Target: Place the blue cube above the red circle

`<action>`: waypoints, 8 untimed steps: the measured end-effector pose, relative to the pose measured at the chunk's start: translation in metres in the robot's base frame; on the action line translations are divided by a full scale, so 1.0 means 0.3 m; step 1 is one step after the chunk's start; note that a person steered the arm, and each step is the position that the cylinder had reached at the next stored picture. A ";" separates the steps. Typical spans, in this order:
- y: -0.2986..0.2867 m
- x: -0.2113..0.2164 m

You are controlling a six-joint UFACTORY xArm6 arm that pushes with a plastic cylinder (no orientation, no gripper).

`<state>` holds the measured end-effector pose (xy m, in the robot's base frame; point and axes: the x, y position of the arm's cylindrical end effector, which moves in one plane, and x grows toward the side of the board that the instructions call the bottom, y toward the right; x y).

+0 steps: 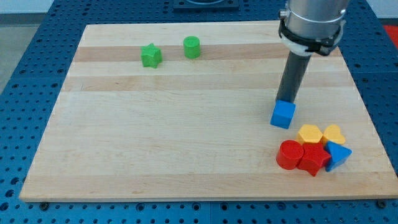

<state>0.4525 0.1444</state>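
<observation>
No readable writing, brand or label appears on any item we list. Blue cube: plain, glossy, upright on the wooden worktop, right of centre, lying just beyond the red circle toward the far side and a little left of it, apart from it. Our arm carries no fingers and holds nothing; my tip rests at the cube's far edge, seemingly touching. Near-right cluster, packed together: red circle, red star, yellow hexagon, yellow heart, blue triangle. Far left: green star, green cylinder.
</observation>
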 end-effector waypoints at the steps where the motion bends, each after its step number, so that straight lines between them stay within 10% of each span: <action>1: -0.001 -0.020; 8: -0.011 0.151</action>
